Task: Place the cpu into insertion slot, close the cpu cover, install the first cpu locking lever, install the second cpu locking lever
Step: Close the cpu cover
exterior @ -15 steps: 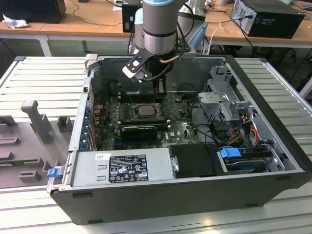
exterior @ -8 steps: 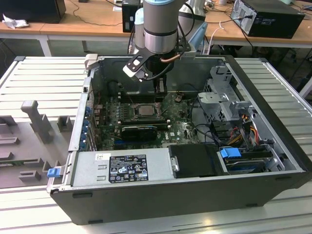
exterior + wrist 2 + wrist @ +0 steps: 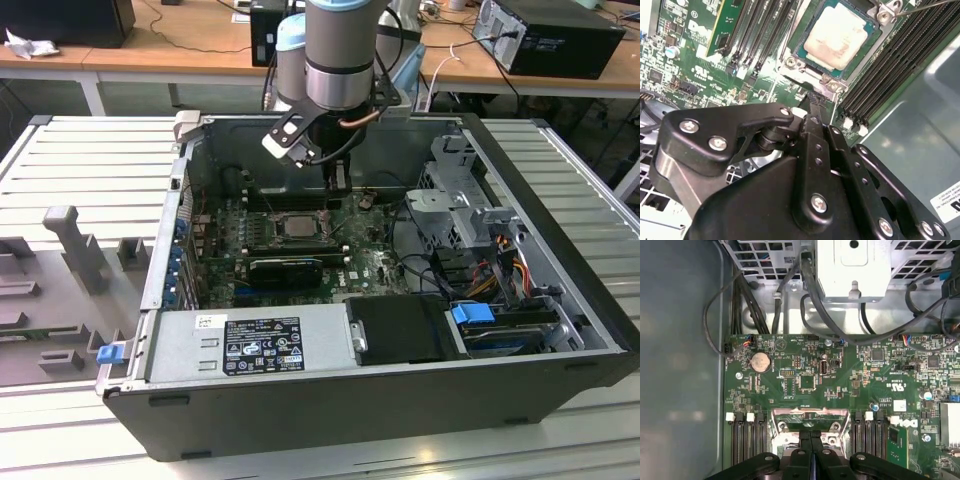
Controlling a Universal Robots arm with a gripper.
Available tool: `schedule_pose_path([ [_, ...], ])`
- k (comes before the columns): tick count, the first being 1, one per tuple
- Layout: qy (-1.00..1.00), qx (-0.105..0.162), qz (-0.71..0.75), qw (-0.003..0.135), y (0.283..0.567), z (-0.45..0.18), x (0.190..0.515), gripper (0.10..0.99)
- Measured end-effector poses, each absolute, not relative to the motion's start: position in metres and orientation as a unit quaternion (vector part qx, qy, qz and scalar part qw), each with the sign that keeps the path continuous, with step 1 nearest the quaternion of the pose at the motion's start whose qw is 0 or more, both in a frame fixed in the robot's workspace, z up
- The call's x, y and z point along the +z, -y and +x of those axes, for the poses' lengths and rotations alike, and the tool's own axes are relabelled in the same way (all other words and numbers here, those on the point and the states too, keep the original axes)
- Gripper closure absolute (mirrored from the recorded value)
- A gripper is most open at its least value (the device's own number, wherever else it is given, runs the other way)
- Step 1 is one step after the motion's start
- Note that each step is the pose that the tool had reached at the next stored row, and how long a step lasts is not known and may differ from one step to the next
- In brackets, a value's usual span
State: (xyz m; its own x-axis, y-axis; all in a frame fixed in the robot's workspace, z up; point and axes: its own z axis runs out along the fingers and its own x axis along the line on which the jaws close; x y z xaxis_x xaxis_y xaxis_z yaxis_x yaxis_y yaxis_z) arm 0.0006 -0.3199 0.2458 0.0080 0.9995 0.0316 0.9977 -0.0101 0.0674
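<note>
Cpu [image 3: 840, 35] in the insertion slot [image 3: 801, 49], just beyond the tips of the pressed-together hand [image 3: 813, 100].

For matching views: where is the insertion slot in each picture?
Exterior view: insertion slot mid-motherboard, beside the gripper.
Second wrist view: insertion slot beyond the gripper, holding the cpu.
First wrist view: insertion slot partly behind the gripper.
Shared landmark: the gripper's tip.

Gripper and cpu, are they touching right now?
Apart. In the second wrist view the gripper ends beside the cover, whose metal rim lies between it and the cpu.
</note>
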Motion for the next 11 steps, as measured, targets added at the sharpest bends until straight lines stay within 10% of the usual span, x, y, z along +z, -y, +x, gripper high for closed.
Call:
schedule_pose_path([
  [11,-0.703,0.035,0.71,0.013,0.32,0.006,0.261,0.98],
])
